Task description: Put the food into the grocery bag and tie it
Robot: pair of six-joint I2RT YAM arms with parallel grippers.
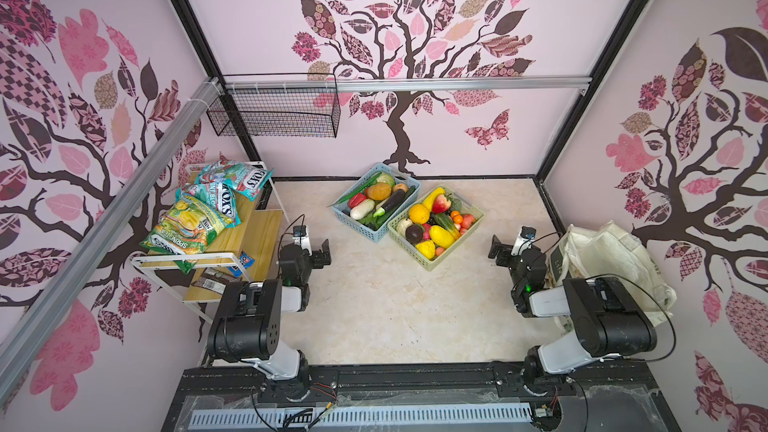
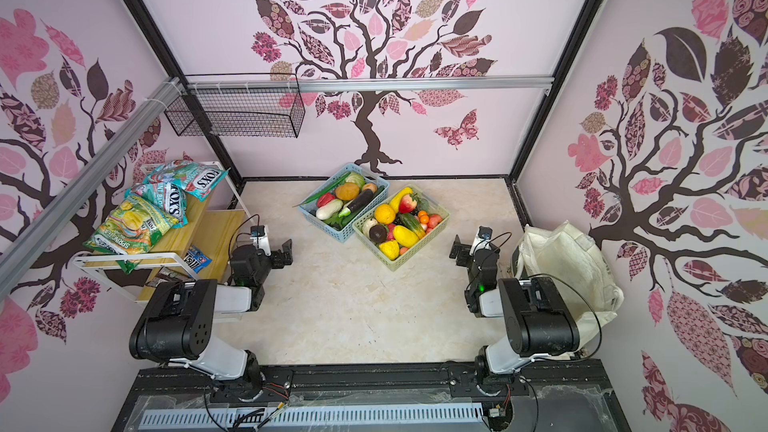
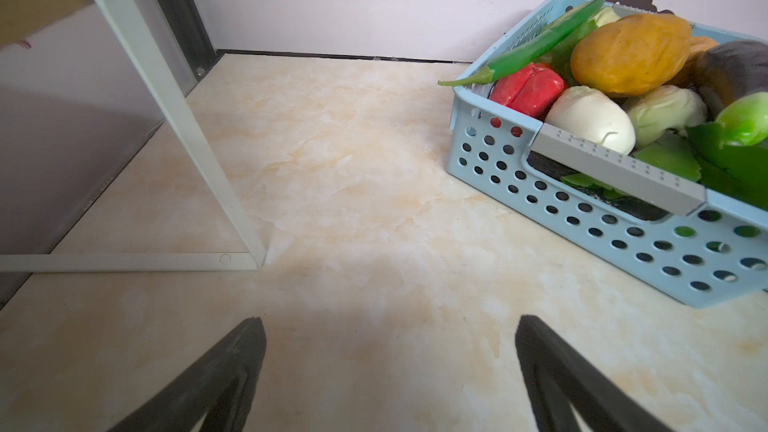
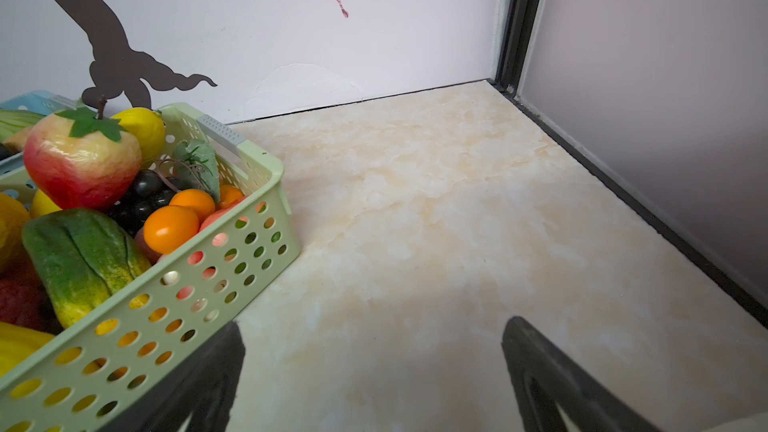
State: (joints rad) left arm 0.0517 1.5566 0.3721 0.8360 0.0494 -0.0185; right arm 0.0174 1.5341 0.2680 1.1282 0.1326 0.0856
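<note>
As I look through the left wrist camera, the left gripper [image 3: 388, 322] is spread wide over bare tabletop [image 3: 353, 201] with nothing between its fingers. Only their black tips enter the view. The right gripper [image 4: 374, 326] is equally wide and empty, with one tip showing against the edge of the pale green basket [image 4: 174, 317].

All the fruit and vegetables lie heaped in that basket and in the light blue basket [image 1: 353, 222] touching it, mid-table toward the far side. The lower pieces are buried under the top ones.

The grocery bag [image 1: 602, 251] slumps at the table's right edge, just beside the right arm [image 1: 598, 317], which covers its near side. I cannot pick out its straps, and only a sliver of its dark band [image 1: 555, 261] shows. Both wrist views cut the baskets off.
</note>
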